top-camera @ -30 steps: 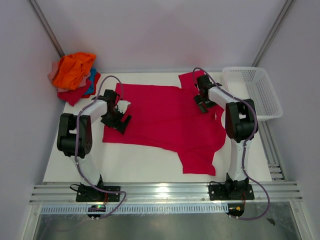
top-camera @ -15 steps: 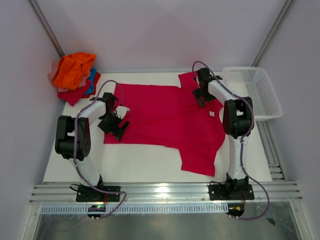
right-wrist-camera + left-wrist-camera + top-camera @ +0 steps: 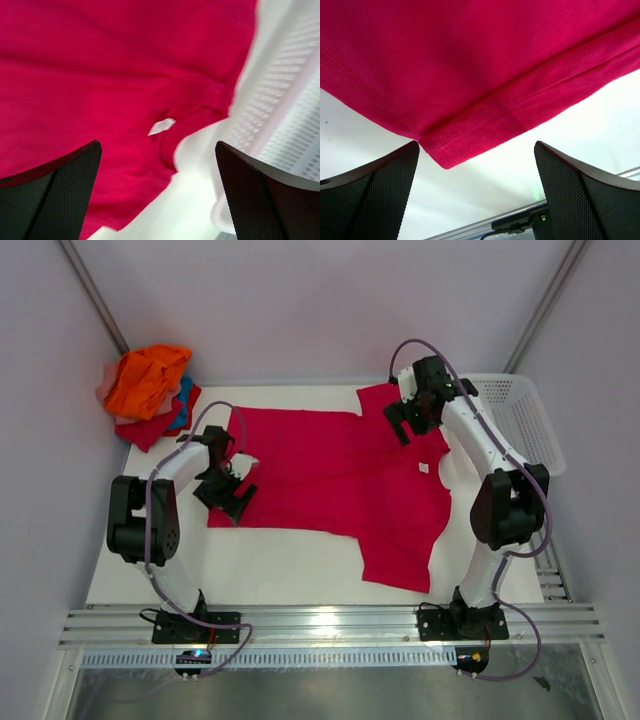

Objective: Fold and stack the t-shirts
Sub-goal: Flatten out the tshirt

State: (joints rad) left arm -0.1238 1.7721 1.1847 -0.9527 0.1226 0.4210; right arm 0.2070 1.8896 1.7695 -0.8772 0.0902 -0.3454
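A crimson t-shirt (image 3: pixel 340 475) lies spread flat across the table, collar to the right. My left gripper (image 3: pixel 228 498) is open and empty, low over the shirt's near-left hem corner (image 3: pixel 445 157). My right gripper (image 3: pixel 403 420) is open and empty, raised above the shirt's far-right sleeve; its wrist view shows the collar and white label (image 3: pixel 161 126) below. A heap of other t-shirts, bright orange (image 3: pixel 148 378) on top with red, blue and pale pink under it, sits at the far left corner.
A white mesh basket (image 3: pixel 510 420) stands at the far right, its rim also in the right wrist view (image 3: pixel 295 100). The table's metal front rail (image 3: pixel 330 625) runs along the near edge. Bare white table (image 3: pixel 270 565) lies in front of the shirt.
My right arm has lifted and swung up off the shirt's far-right part. My left gripper shifted slightly toward the left hem corner. The shirt now lies flatter.
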